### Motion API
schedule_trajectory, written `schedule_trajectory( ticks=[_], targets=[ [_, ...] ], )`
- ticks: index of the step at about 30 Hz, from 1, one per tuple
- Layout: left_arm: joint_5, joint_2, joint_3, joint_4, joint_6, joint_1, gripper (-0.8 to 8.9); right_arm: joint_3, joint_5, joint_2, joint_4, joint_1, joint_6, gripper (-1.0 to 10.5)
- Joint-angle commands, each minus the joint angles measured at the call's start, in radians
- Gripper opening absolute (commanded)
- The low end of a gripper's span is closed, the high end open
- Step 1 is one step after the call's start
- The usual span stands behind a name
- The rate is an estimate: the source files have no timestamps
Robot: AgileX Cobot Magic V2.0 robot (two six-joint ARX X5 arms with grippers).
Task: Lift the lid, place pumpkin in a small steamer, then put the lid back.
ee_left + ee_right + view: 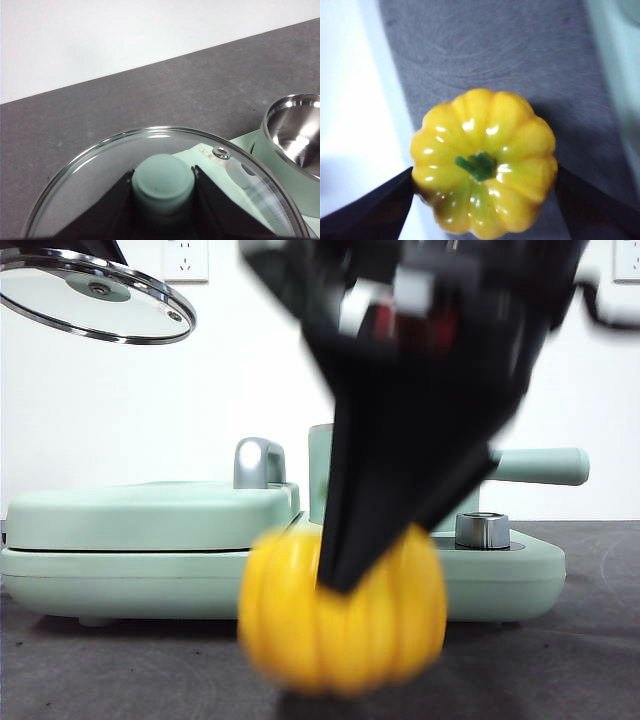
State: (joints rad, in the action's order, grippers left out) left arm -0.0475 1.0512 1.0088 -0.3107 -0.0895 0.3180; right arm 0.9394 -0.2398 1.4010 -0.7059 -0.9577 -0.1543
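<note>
The pumpkin (482,162) is found low over the dark table (120,670), in front of the small steamer (322,475), stem up. It is pinched across its ribbed sides by the right gripper (482,200), one jaw on each flank, the arm descending on it from above in the front view. Whether it rests on the table or is just clear of it cannot be told. The steamer's open mouth (295,135) lies behind and above the pumpkin, so a lift followed by a carry backward is judged necessary. The lid (95,295) is held high and to one side, its knob (162,182) clamped between the jaws of the left gripper (162,200), well apart from that path.
</note>
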Motion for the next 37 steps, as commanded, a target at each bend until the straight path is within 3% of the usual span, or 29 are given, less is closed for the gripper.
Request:
schedule_trajectory(
  ticks=[1, 6, 10, 22, 37],
  targets=[
    [0.000, -0.005, 0.017, 0.031, -0.003, 0.002, 0.16, 0.059, 0.013, -0.032, -0.093, 0.006, 0.121, 3.6],
    [0.000, -0.005, 0.017, 0.039, -0.003, 0.002, 0.16, 0.182, 0.013, -0.059, -0.315, 0.056, 0.252, 3.6],
    [0.000, -0.005, 0.017, 0.042, -0.003, 0.002, 0.16, 0.278, 0.013, -0.056, -0.427, 0.104, 0.275, 3.6],
    [0.000, -0.005, 0.017, 0.042, -0.003, 0.002, 0.16, 0.498, 0.066, -0.007, -0.511, 0.304, 0.266, 3.6],
    [0.000, -0.005, 0.017, 0.042, -0.002, 0.002, 0.16, 0.857, 0.158, 0.301, -0.475, 0.426, 0.119, 3.6]
  ],
)
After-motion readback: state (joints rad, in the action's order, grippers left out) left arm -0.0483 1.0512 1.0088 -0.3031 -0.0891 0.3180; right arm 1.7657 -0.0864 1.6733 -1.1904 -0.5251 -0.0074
